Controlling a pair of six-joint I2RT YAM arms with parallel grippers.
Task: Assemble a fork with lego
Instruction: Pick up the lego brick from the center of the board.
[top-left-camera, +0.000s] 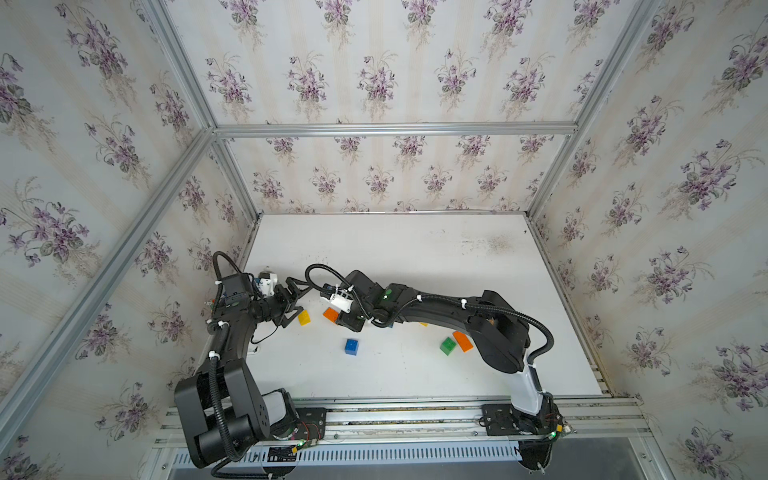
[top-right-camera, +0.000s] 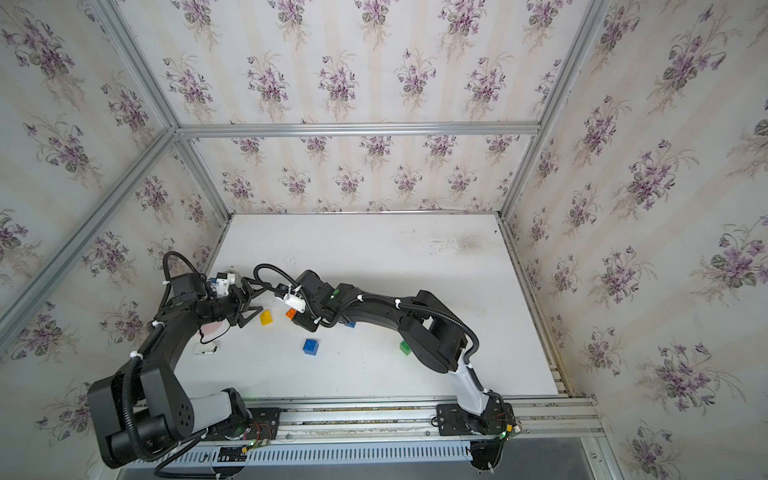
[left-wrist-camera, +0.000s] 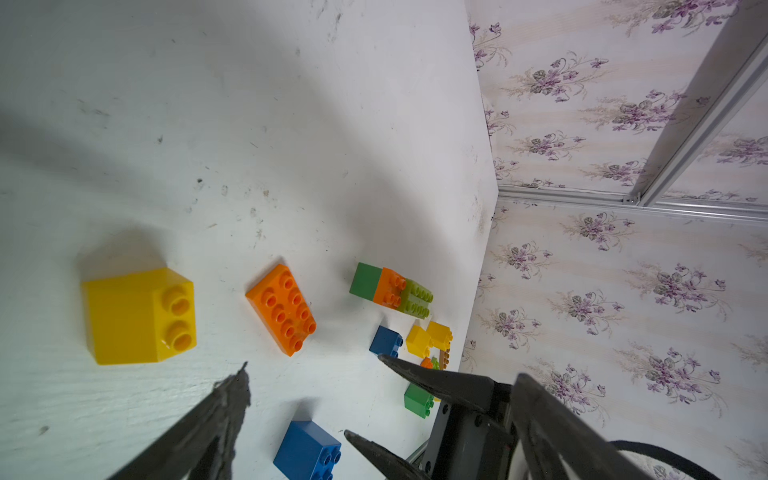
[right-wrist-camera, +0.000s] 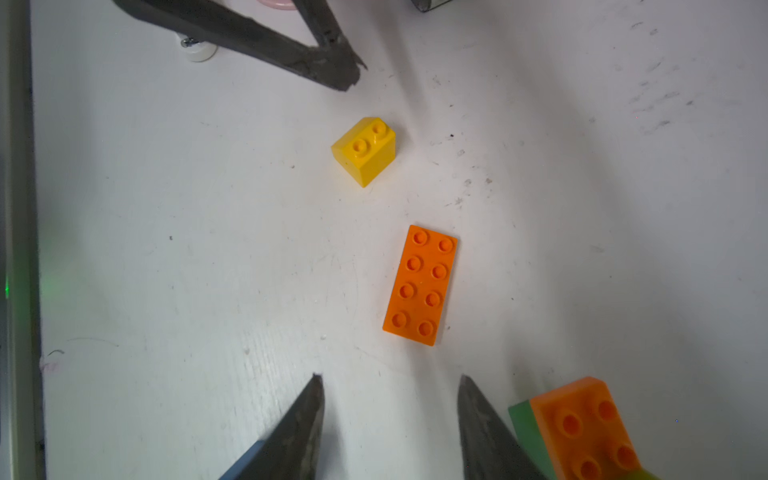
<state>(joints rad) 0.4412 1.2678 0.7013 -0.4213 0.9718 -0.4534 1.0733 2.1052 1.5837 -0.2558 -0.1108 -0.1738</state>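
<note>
Loose lego lies on the white table (top-left-camera: 395, 257). A yellow sloped brick (top-left-camera: 304, 318) (right-wrist-camera: 365, 149) and a flat orange eight-stud brick (top-left-camera: 331, 314) (right-wrist-camera: 422, 284) lie between my two grippers. My left gripper (top-left-camera: 297, 300) (left-wrist-camera: 382, 370) is wide open beside the yellow brick, holding nothing. My right gripper (right-wrist-camera: 390, 376) is open just short of the orange brick, with bare table between its fingers. A joined green, orange and lime piece (left-wrist-camera: 390, 291) (right-wrist-camera: 582, 428) lies right beside one right finger. A blue brick (top-left-camera: 351, 346) (left-wrist-camera: 307, 451) sits nearer the front.
A green brick (top-left-camera: 447, 345) and another orange brick (top-left-camera: 462, 341) lie by the right arm's elbow. A blue brick (left-wrist-camera: 386, 341) and yellow bricks (left-wrist-camera: 430, 338) lie under that arm. A small white object (top-right-camera: 205, 350) lies by the left arm. Papered walls enclose three sides.
</note>
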